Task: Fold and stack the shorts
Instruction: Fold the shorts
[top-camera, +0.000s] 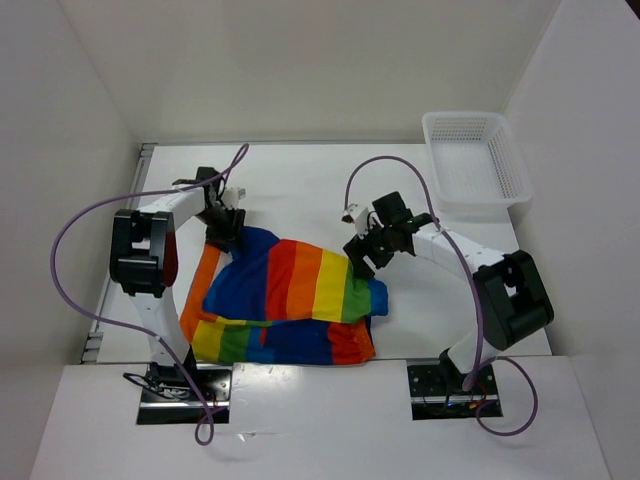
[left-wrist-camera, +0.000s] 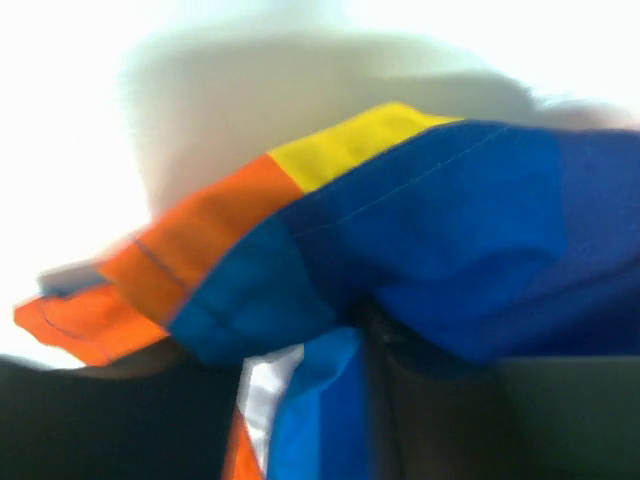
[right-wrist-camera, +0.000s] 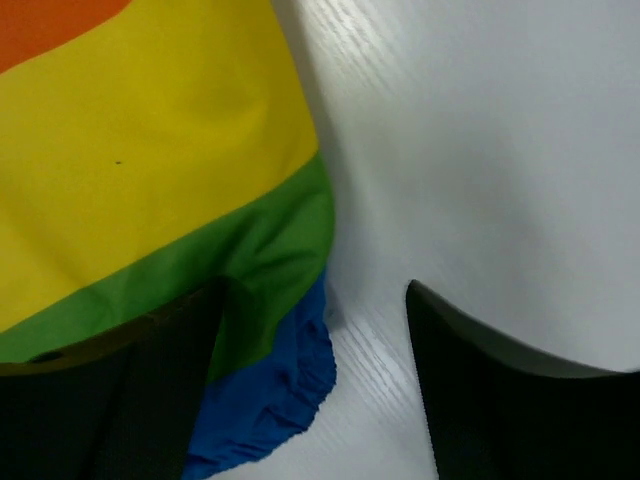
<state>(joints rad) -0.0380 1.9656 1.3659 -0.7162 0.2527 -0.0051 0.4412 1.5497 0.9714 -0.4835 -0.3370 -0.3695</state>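
Observation:
The rainbow-striped shorts (top-camera: 290, 295) lie folded over on themselves in the middle of the white table (top-camera: 300, 180). My left gripper (top-camera: 225, 230) sits at their far left corner. In the blurred left wrist view blue, orange and yellow shorts (left-wrist-camera: 450, 220) fill only part of the frame, and a loose fold hangs between the parted jaws of the left gripper (left-wrist-camera: 305, 420). My right gripper (top-camera: 360, 258) hovers at the shorts' right edge. The right gripper (right-wrist-camera: 315, 400) is open: one finger lies over the green and blue hem of the shorts (right-wrist-camera: 150, 150), the other over bare table (right-wrist-camera: 480, 150).
A white mesh basket (top-camera: 475, 205) stands at the far right corner of the table. White walls close in the table on the left, back and right. Purple cables loop from both arms.

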